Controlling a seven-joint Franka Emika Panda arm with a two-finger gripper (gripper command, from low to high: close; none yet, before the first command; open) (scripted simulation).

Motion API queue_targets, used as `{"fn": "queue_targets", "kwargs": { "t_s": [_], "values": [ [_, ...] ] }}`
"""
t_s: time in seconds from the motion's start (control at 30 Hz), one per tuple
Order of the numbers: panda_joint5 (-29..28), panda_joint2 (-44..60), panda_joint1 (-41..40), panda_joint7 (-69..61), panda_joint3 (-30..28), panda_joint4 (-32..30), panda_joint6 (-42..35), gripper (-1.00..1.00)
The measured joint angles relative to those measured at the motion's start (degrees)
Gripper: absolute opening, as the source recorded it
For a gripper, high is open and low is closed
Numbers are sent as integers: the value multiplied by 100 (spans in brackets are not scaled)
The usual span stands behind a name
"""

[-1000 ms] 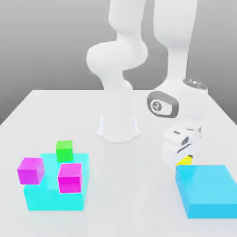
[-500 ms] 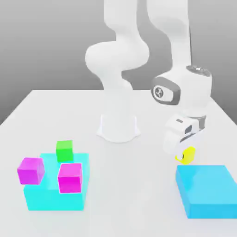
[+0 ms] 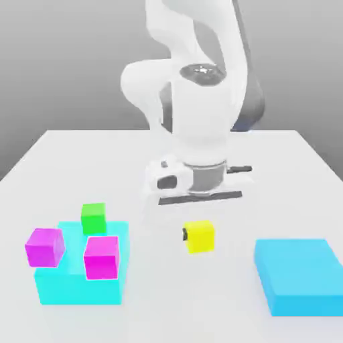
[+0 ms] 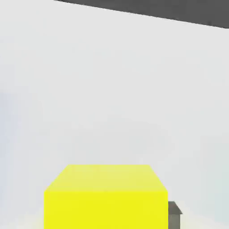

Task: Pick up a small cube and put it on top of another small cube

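The small yellow cube (image 3: 201,238) hangs above the white table (image 3: 167,295), between the two cyan blocks. My gripper (image 3: 199,234) is shut on it, and one dark finger (image 3: 185,234) shows on the side of the cube towards the exterior view's left. The white hand (image 3: 195,175) sits directly over the cube. In the hand view the yellow cube (image 4: 106,197) is close up, with a grey fingertip (image 4: 174,214) at its side. A green cube (image 3: 94,218) and two magenta cubes (image 3: 44,246) (image 3: 101,256) rest on the cyan block at the exterior view's left.
A low cyan block (image 3: 80,278) carries the green and magenta cubes at the exterior view's left. A flat cyan block (image 3: 301,276) lies at the exterior view's right. The arm's white base (image 3: 171,184) stands behind the held cube.
The arm has swung toward the exterior view's left, carrying the yellow cube away from the flat cyan block. The hand has turned and now hangs above the cube.
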Motion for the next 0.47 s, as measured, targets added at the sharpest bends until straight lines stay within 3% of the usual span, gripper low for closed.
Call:
{"fn": "queue_targets", "kwargs": {
  "t_s": [0.23, 0.33, 0.37, 0.47],
  "values": [
    [-265, -166, -1242, -141, -1120, 703, -836, -100],
    [63, 401, -1421, -437, -1368, 737, -350, -100],
    [201, 595, -1415, -544, -1384, 702, -140, 100],
    [201, 595, -1419, -544, -1384, 702, -140, 100]
  ]
}}
